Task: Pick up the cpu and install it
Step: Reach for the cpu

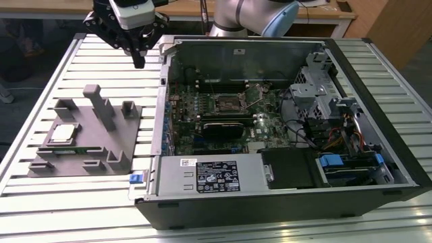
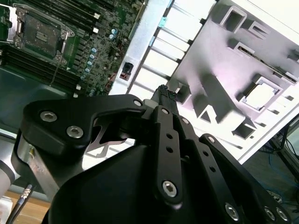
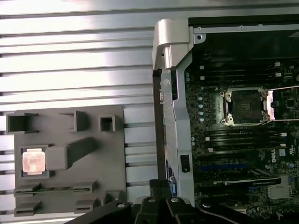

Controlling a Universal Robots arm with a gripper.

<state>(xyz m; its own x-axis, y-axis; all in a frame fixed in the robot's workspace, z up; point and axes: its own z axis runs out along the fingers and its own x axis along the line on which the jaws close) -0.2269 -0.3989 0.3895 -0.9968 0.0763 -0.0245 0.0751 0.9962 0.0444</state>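
The cpu (image 1: pixel 62 132) is a small square chip with a pale metal top. It lies flat in a recess of the grey holder (image 1: pixel 88 152) on the exterior view's left, and both wrist views show the cpu (image 2: pixel 260 94) (image 3: pixel 33 161) too. My gripper (image 1: pixel 138 63) hangs above the table, beyond the holder and beside the case's back left corner, well apart from the chip. Its fingertips (image 2: pixel 163 92) (image 3: pixel 160 185) are pressed together with nothing between them. The motherboard's socket (image 1: pixel 226 104) (image 3: pixel 245 107) stands open with its frame lifted.
The open computer case (image 1: pixel 284 202) lies on a slatted metal table (image 1: pixel 81 212). Tall posts (image 1: pixel 101 109) rise from the holder, and a green stick (image 3: pixel 56 189) sits in a slot near the chip. A drive cage (image 1: pixel 317 91) and cables fill the case's right side.
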